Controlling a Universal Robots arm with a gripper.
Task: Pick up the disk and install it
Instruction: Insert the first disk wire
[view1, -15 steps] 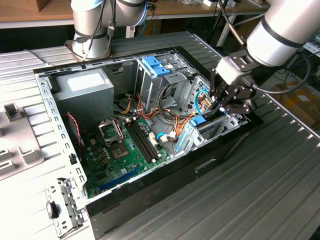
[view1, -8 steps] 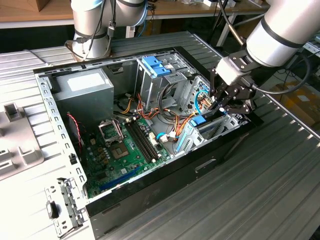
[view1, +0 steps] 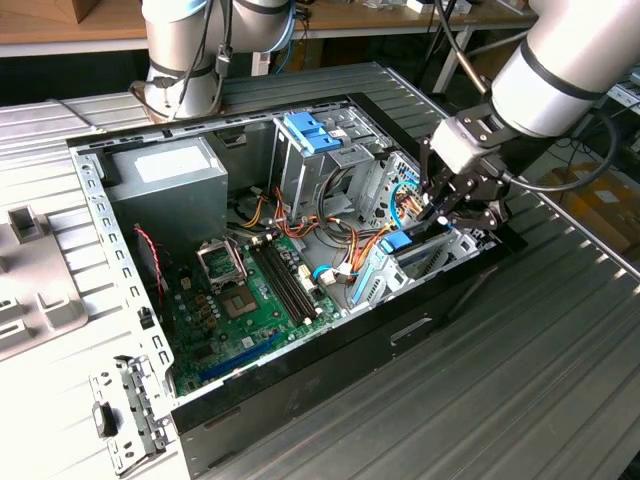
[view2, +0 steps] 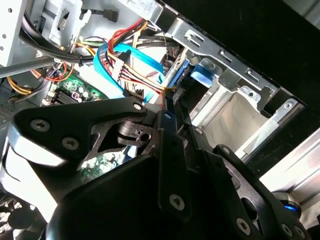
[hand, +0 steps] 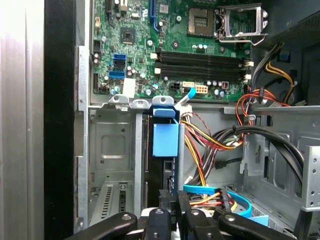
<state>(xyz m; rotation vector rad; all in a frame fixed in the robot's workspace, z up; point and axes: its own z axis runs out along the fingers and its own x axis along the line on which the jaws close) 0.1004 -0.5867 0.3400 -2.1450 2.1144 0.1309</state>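
We take the open computer case (view1: 150, 330) as our landmark and go from the exterior view's left to its right. Just outside the case on that left side, a small metal bracket (view1: 125, 415) lies on the table (view1: 40, 420). Inside the case, the grey power supply (view1: 170, 180) sits in the far corner, with the green motherboard (view1: 250, 295) on the near side of it. Past the motherboard, a bundle of red, yellow and orange cables (view1: 330, 225) runs toward the drive cage (view1: 440, 255) at the case's right end. The disk (hand: 165, 140) stands on edge in a slot of that cage, its blue tab toward the motherboard. The end effector (view1: 445, 205) is above the cage, its fingers (hand: 167, 200) closed on the disk's edge farthest from the motherboard.
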